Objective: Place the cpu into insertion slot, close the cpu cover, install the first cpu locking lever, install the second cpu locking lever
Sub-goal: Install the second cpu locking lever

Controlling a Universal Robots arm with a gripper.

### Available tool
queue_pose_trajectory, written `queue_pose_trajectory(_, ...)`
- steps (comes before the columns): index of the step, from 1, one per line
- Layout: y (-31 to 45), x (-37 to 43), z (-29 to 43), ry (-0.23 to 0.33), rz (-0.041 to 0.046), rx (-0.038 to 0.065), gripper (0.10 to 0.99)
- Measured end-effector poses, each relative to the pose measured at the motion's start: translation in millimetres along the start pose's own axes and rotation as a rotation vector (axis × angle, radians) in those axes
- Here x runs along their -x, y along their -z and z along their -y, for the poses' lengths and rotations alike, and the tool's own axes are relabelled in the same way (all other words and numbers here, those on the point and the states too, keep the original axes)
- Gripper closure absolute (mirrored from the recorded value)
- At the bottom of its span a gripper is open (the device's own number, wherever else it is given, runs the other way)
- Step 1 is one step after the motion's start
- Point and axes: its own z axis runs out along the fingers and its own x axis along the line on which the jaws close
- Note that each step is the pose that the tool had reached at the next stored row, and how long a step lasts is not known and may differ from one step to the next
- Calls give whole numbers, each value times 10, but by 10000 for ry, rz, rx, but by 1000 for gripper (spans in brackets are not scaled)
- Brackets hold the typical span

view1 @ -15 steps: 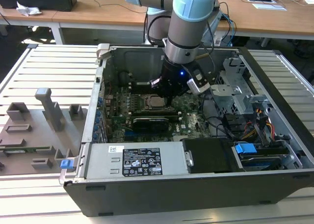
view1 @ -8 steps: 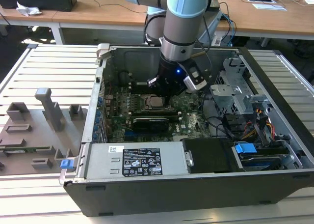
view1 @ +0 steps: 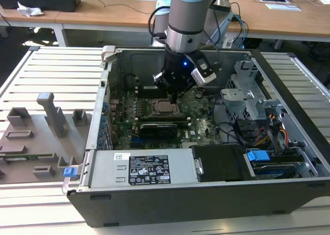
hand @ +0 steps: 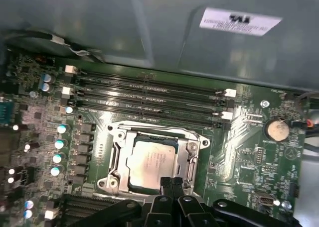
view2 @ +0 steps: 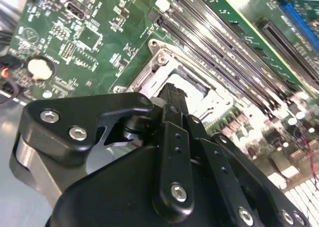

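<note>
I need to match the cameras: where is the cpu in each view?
Exterior view: cpu in the motherboard's middle, just below the end effector.
First wrist view: cpu seated in the insertion slot, just beyond the end effector's fingertips.
Second wrist view: I cannot make it out behind the end effector.
Shared landmark: the socket's silver metal rim.

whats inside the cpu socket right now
The cpu, silver top up, sits in the insertion slot, with the cpu cover closed around it. The tool hides the socket's near edge, so the levers there cannot be judged.
</note>
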Motion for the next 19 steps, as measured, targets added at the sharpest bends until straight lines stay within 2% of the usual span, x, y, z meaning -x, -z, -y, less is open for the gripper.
queue_pose_trajectory(1,35,0,-4,0,-1,-8,980)
queue_pose_trajectory(6,315,-3,-24,0,-13,-87,980)
queue_pose_trajectory(7,344,-3,-25,0,-16,-97,980)
queue_pose_trajectory(10,495,-6,-32,-2,-25,-163,980)
queue_pose_trajectory(13,563,-7,-34,-3,-30,-198,980)
queue_pose_trajectory(19,573,-7,-35,-3,-33,-209,980)
